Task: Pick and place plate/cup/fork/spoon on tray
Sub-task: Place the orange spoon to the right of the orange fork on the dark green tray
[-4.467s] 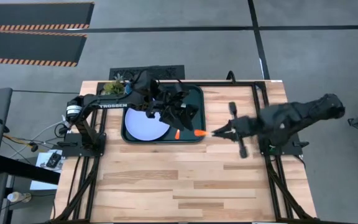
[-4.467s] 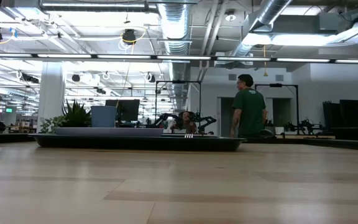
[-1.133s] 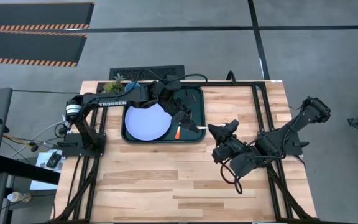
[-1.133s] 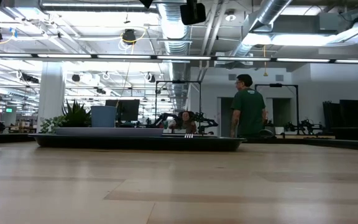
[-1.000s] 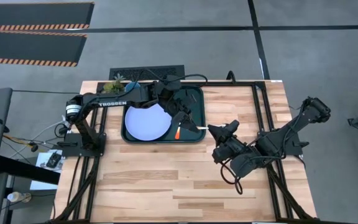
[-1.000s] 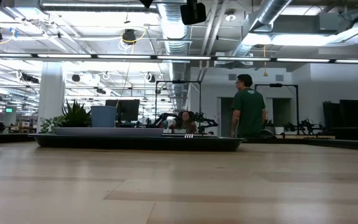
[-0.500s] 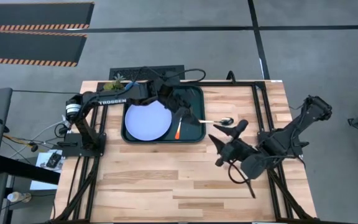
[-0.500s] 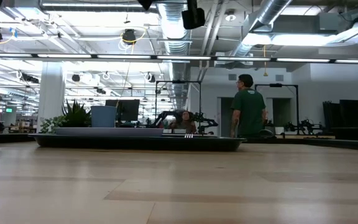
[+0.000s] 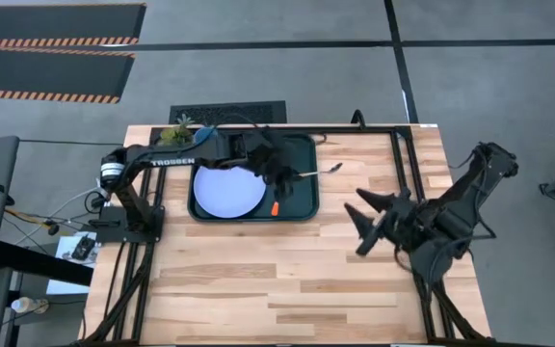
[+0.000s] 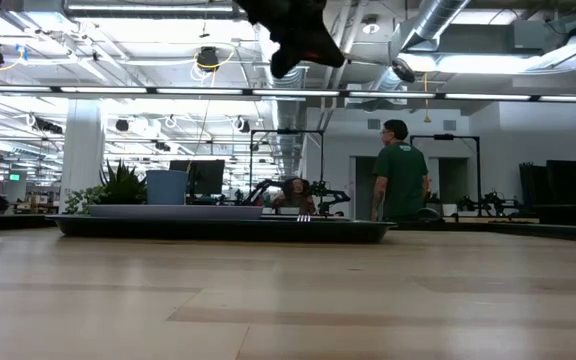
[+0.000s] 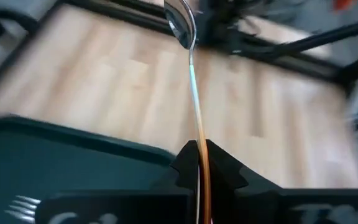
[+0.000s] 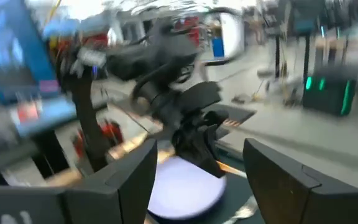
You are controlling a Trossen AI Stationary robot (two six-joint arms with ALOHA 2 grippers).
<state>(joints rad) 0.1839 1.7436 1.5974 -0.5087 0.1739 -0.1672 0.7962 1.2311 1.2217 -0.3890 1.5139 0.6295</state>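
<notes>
One tray [image 9: 302, 207] holds the plate [image 9: 227, 192] and fork [image 11: 22, 203]. The left gripper [image 11: 198, 163] pinches the spoon [image 11: 190, 74] above it. The right gripper [image 12: 199, 163] hangs spread apart; only the low view shows a person [image 10: 399, 172].

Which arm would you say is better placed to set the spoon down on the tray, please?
The left. Its gripper already grips the spoon by the handle above the tray; the right gripper is open, off over the bare table.

one plate [image 9: 226, 193], one spoon [image 9: 318, 172], one fork [image 9: 274, 205]
</notes>
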